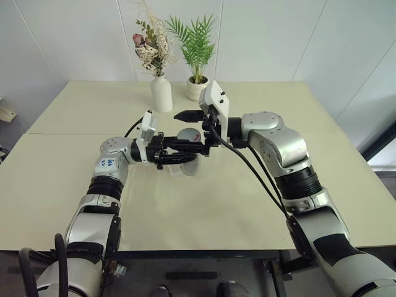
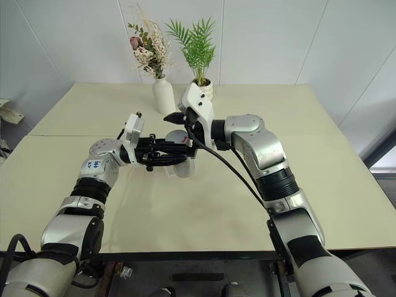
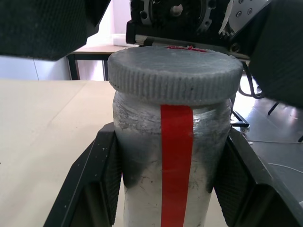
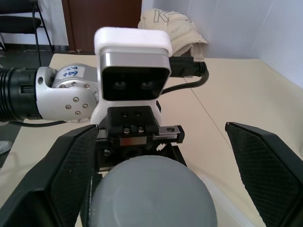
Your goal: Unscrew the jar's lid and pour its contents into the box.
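Two robot arms are meeting over a big table, one holding a jar and one reaching for its lid.

The table [image 1: 247, 204] is wide and pale, sitting by a white wall, with a white vase [image 1: 161, 93] of dried flowers and a small green plant [image 1: 198, 49] at its far side. The left arm is reaching in level, and the left gripper [image 3: 165, 189] is squeezing the jar [image 3: 165, 161] by its sides, holding it upright above the middle of the table. The right arm is bending in from the other side, and the right gripper [image 4: 161, 165] is spread wide, one finger on each side of the grey lid [image 4: 149, 191]. The lid is sitting on top of the jar. A red stripe [image 3: 176, 161] is running down the jar's side.
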